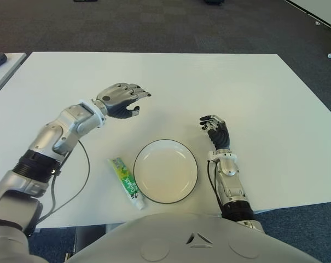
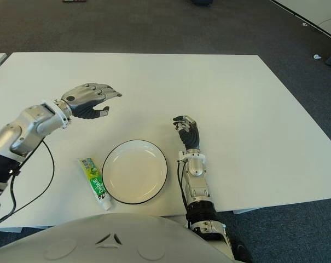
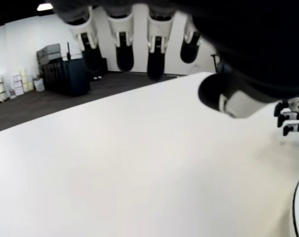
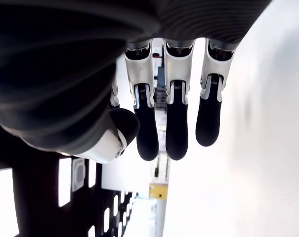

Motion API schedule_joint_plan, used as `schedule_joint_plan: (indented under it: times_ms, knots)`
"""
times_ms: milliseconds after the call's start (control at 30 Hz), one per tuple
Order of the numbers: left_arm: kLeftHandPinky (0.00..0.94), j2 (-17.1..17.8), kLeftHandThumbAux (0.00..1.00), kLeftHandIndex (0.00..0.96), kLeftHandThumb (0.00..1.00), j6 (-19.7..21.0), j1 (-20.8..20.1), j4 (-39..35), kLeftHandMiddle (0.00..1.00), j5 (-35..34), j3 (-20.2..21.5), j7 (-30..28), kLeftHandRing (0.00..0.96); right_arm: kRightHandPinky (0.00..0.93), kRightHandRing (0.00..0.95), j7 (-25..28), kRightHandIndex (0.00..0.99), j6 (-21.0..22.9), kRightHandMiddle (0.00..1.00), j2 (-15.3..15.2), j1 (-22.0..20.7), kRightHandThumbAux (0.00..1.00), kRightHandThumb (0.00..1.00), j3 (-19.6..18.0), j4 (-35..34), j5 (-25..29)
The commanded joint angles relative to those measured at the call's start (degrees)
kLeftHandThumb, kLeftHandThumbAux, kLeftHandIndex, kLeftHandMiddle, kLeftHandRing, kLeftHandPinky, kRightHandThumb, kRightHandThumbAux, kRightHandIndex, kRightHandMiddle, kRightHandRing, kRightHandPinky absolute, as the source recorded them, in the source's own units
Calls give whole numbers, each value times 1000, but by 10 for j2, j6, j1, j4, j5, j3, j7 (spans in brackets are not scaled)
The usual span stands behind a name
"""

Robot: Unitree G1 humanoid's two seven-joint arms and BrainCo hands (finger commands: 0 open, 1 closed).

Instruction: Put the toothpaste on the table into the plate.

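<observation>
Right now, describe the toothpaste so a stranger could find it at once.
On the white table, find the round white plate with a dark rim near the front edge. The toothpaste lies flat just left of it: the only green tube, white cap toward the robot.

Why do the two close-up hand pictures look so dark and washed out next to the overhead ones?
Left wrist view: the left hand is a dark silhouette against a bright table. Right wrist view: right hand backlit, table glaring white. Eye views: even light, toothpaste and plate clear.
</observation>
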Motion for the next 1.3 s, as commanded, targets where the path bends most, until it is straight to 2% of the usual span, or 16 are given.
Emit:
schedule_joint_plan:
  times_ms: [33, 167, 267, 600, 733, 967, 1300]
  knots:
    - [83, -19, 395, 1, 595, 36, 13, 7, 28, 33, -8, 18, 27, 391, 379, 7, 416, 5, 401, -5, 8, 732, 706, 13, -10, -15]
    - [61, -20, 367, 0, 572, 30, 5, 28, 7, 52, -20, 39, 6, 386, 372, 5, 416, 11, 400, -9, 9, 733, 709, 17, -14, -24]
    - [52, -10, 343, 0, 557, 4, -3, 50, 1, 60, -29, 62, 1, 388, 374, 3, 417, 13, 403, -11, 9, 733, 710, 19, -17, -29]
    - [52, 40, 312, 0, 531, -108, -28, 101, 2, 89, -56, 129, 1, 412, 393, 3, 417, 10, 411, -12, 11, 733, 712, 19, -20, -29]
    - [58, 65, 303, 0, 518, -151, -40, 130, 12, 125, -73, 185, 7, 412, 394, 2, 416, 13, 410, -11, 11, 733, 712, 18, -21, -29]
    - [85, 80, 305, 0, 496, -181, -58, 154, 32, 161, -91, 241, 21, 408, 390, 1, 416, 22, 406, -11, 9, 733, 712, 17, -22, -29]
    - [84, 111, 303, 0, 448, -206, -40, 156, 47, 173, -91, 285, 28, 404, 387, 0, 416, 31, 403, -12, 6, 734, 711, 15, -21, -30]
